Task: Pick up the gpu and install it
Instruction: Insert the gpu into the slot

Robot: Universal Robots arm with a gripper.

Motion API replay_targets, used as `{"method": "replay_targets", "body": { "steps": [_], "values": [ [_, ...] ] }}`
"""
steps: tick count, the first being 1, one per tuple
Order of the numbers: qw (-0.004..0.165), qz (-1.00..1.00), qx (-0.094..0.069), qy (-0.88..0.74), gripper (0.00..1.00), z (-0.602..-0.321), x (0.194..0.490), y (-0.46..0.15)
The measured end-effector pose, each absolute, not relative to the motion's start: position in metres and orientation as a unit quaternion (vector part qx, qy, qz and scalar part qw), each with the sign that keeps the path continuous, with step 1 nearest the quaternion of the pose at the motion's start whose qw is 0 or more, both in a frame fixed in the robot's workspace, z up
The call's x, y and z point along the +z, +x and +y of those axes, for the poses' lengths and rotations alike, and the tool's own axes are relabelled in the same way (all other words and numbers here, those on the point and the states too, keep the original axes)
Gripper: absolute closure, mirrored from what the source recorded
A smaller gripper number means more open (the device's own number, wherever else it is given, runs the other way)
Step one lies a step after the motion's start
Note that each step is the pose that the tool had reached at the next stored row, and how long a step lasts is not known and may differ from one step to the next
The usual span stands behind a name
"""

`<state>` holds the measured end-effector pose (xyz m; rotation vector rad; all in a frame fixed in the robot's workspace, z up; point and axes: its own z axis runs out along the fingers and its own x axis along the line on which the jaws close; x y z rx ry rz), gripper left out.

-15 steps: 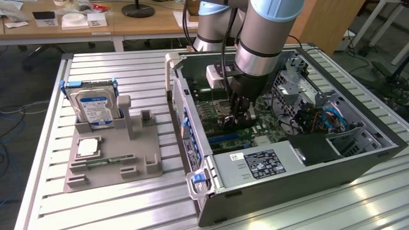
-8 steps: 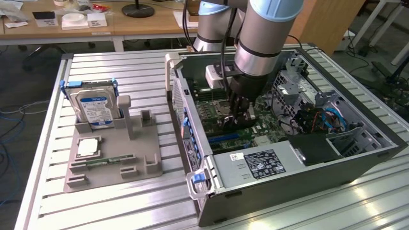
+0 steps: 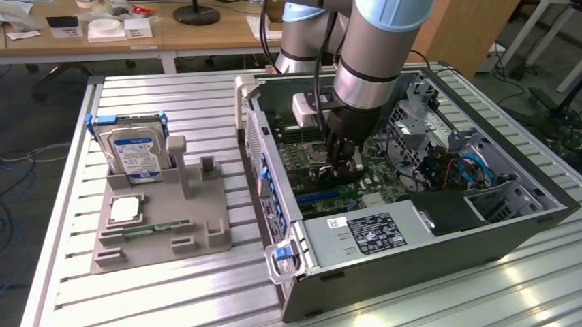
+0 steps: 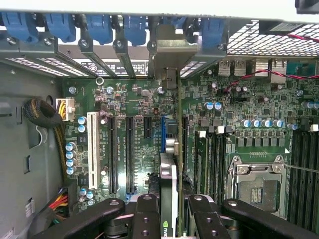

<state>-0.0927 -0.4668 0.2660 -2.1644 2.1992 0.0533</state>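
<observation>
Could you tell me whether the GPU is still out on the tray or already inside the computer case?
Inside the case: the gripper holds the GPU edge-on above the motherboard. Whether it is seated, I cannot tell.

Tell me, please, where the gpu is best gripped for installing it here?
Probably on its upper long edge, from above, as the gripper holds it: the gpu stands on edge, its flat faces suit the two fingers, and the edge facing the motherboard is left free.
</observation>
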Motion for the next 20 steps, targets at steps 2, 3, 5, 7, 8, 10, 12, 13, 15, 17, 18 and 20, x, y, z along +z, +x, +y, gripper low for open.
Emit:
{"method": "replay_targets", "body": {
  "steps": [2, 3, 5, 7, 8, 10, 12, 13, 15, 17, 18, 20],
  "values": [
    [0.028, 0.712, 0.017, -0.701, 0.73, -0.4669, 0.266, -0.0934],
    [0.028, 0.712, 0.017, -0.701, 0.73, -0.4669, 0.266, -0.0939],
    [0.028, 0.712, 0.017, -0.701, 0.73, -0.4669, 0.266, -0.0946],
    [0.028, 0.712, 0.017, -0.701, 0.73, -0.4669, 0.266, -0.0952],
    [0.028, 0.712, 0.017, -0.701, 0.73, -0.4669, 0.266, -0.0955],
    [0.028, 0.712, 0.017, -0.701, 0.73, -0.4669, 0.266, -0.0961],
    [0.028, 0.712, 0.017, -0.701, 0.73, -0.4669, 0.266, -0.0961],
    [0.028, 0.712, 0.017, -0.701, 0.73, -0.4669, 0.266, -0.0962],
    [0.028, 0.712, 0.017, -0.701, 0.73, -0.4669, 0.266, -0.0962],
    [0.028, 0.712, 0.017, -0.701, 0.73, -0.4669, 0.266, -0.0962],
    [0.028, 0.712, 0.017, -0.701, 0.73, -0.4669, 0.266, -0.0962],
    [0.026, 0.712, 0.019, -0.701, 0.73, -0.4672, 0.266, -0.0945]
  ]
}}
